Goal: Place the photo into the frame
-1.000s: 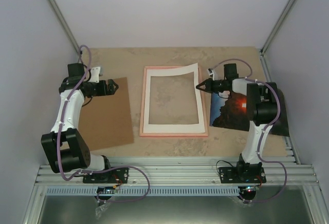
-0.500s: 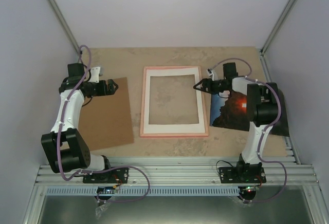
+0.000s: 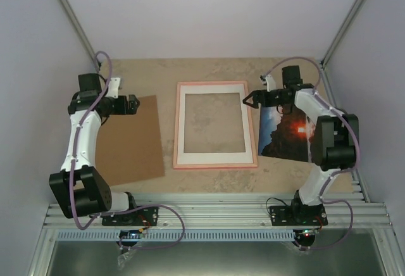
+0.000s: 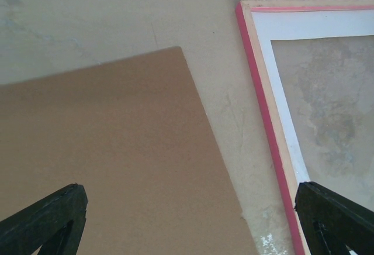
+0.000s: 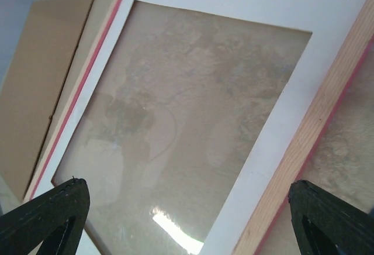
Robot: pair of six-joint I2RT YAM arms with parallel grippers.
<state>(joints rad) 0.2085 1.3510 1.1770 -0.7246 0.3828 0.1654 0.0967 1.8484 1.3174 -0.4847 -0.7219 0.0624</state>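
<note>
Just hovering wide open with the right gripper (image 3: pixel 249 100) at the far right edge of the frame (image 3: pixel 215 164), and with the left gripper (image 3: pixel 134 104) equally spread above the brown board (image 3: pixel 130 143), probably lining up for the photo (image 3: pixel 281 133) lying flat just right of the frame.

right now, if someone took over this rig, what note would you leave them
The left fingers are open and empty, over the far edge of the plain brown board.
The right fingers are open and empty, above the far right corner of the thin pink rectangular frame.
The frame lies flat mid-table with a white mat inside. The dark landscape photo with the orange sun lies to its right, partly hidden by the right arm.
Done: photo not yet in.
Left: grasp the photo and lay it in the frame.
</note>
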